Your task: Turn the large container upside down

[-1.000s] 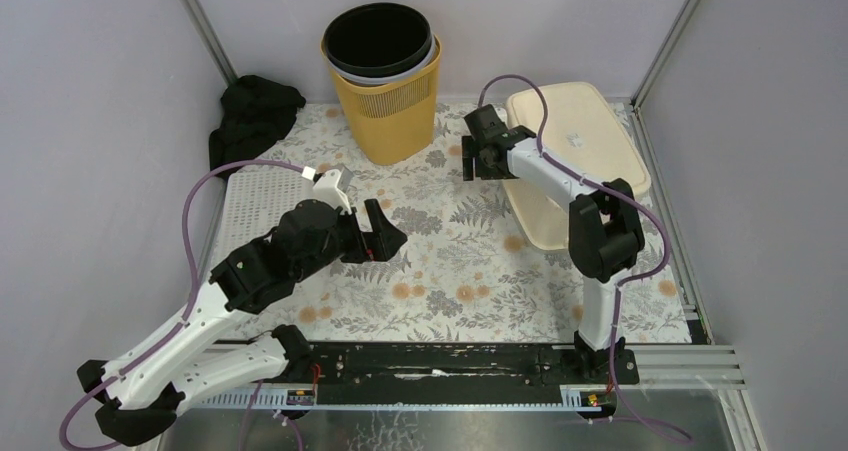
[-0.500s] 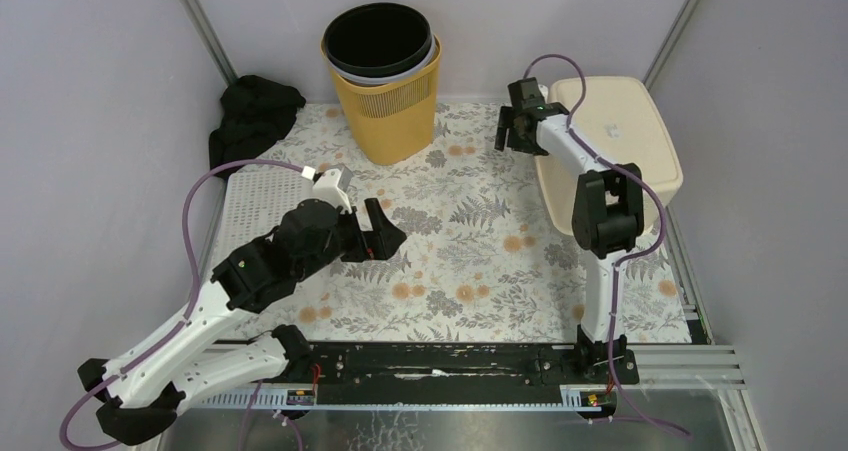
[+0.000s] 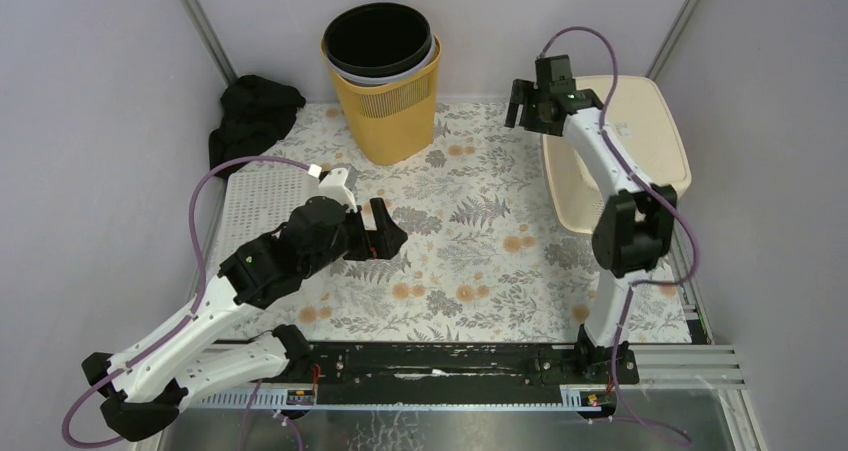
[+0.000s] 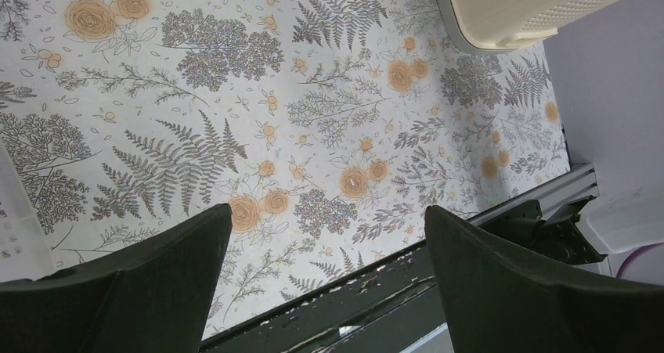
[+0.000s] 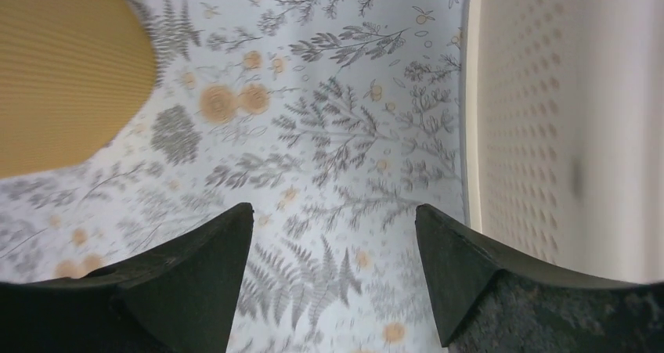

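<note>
The large container (image 3: 640,131) is a cream perforated tub at the right of the table. It stands upside down, its flat base turned up and one dotted side (image 3: 575,186) facing the mat. My right gripper (image 3: 528,109) hangs open and empty just left of the tub's far end. In the right wrist view the tub's dotted wall (image 5: 564,118) runs along the right of my open gripper (image 5: 334,212). My left gripper (image 3: 385,233) stays open over the floral mat at centre left. Its wrist view shows open jaws (image 4: 329,220) and a tub corner (image 4: 532,9).
A yellow bin (image 3: 385,91) holding a black liner stands at the back centre and shows as (image 5: 63,71). A black cloth (image 3: 250,116) lies at the back left. A white perforated board (image 3: 250,206) lies left. A black rail (image 3: 440,366) runs along the near edge.
My right arm has lifted and swung toward the back right. The tub has shifted right and settled flat nearer the right wall. My left arm has barely moved.
</note>
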Controlling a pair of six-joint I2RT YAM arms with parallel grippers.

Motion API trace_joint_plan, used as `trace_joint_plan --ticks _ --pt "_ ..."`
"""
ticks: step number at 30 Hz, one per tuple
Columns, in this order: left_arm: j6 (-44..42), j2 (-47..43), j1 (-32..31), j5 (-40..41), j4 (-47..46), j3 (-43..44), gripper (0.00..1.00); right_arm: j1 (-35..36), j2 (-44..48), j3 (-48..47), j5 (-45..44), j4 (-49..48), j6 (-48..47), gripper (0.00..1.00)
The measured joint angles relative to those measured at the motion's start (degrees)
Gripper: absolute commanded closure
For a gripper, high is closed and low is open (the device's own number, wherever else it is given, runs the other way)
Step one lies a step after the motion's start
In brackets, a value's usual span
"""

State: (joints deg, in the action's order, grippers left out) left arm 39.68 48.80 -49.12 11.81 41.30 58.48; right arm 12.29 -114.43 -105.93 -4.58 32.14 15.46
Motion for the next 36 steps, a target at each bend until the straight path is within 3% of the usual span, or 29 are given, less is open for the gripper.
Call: trace_joint_plan --ticks 1,5,10,20,29,36 --pt "0.00 0.00 0.00 0.00 0.04 0.00 0.00 0.17 3.02 1.09 -0.17 0.68 0.42 0.22" --pt "-0.15 -0.04 0.00 0.00 0.28 0.00 0.00 0.63 18.12 9.49 -1.99 3.39 2.67 0.55" --pt "-0.42 -0.87 0.00 -0.07 0.66 0.00 0.00 0.66 37.53 22.40 -6.84 8.35 5.90 0.67" --pt "-0.81 -3.15 0.00 -0.48 0.81 -0.11 0.00 -2.64 55.41 42.34 -12.28 14.21 16.85 0.67" --pt "-1.62 -4.63 0.00 -0.48 1.14 -0.13 0.00 -22.29 61.33 53.68 -6.32 14.21 22.10 0.69" --pt "-1.97 -4.42 0.00 -0.46 1.29 -0.13 0.00 -29.33 61.96 57.96 -3.39 9.90 24.04 0.71"
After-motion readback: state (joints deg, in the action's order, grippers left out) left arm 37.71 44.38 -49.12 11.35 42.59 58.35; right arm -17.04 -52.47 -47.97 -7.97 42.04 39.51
